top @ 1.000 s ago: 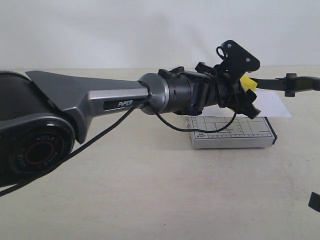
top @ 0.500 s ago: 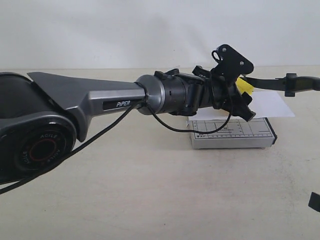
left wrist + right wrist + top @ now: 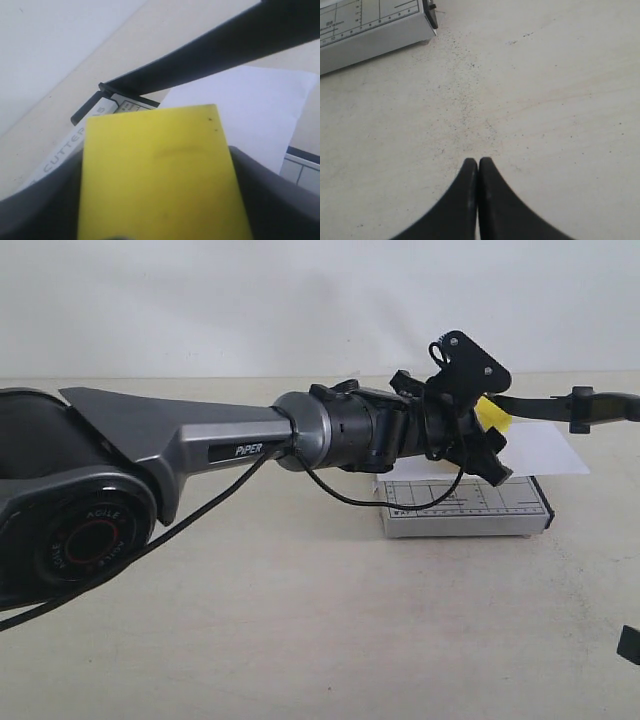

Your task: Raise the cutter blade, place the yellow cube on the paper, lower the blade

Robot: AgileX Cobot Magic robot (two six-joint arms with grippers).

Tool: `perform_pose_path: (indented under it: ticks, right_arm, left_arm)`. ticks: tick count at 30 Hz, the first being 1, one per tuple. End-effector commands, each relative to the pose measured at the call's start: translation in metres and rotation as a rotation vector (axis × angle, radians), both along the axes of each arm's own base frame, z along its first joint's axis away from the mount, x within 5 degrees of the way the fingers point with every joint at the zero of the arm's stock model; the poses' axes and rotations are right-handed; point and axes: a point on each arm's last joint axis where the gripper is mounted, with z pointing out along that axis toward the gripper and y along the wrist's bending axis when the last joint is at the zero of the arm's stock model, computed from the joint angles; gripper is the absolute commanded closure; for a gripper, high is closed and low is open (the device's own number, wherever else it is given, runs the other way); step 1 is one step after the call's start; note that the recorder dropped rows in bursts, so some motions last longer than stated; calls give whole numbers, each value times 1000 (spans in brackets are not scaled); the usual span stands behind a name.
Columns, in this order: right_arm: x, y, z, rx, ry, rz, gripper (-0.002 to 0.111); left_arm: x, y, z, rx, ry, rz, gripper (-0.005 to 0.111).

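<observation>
Cube (image 3: 160, 175), yellow, clamped in my left gripper (image 3: 488, 432) near the paper (image 3: 545, 448) and raised blade (image 3: 540, 405); my right gripper (image 3: 478, 167) is closed, empty.

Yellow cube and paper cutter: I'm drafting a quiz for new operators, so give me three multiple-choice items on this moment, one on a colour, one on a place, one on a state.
1. What colour is the rectangular sheet of paper on the small grey gridded cutter board?
A) white
B) blue
C) pink

2. Where is the solid bright yellow cube?
A) lying on the paper
B) clamped in the left gripper
C) standing on the cutter board

3. How does the long thin black cutter blade stand?
A) pressed flat on the cutter board
B) detached from it
C) raised off it

Answers:
1 A: the paper shows white in the exterior and left wrist views.
2 B: dark fingers flank the yellow cube in the left wrist view.
3 C: a clear gap separates the cutter blade from the cutter board.
</observation>
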Motion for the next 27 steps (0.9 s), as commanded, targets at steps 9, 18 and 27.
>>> perform_pose_path:
  ticks: [9,18,27]
  right_arm:
    - [0,0,0,-4,-3,5,109]
    - [0,0,0,-4,-3,5,109]
    - [0,0,0,-1,3,1,109]
  left_arm:
    - [1,-2,-5,37,-37,-26,17]
    - [5,-4,77,-103,-140,7,17]
    - [-1,21,135,-203,-126,347,51]
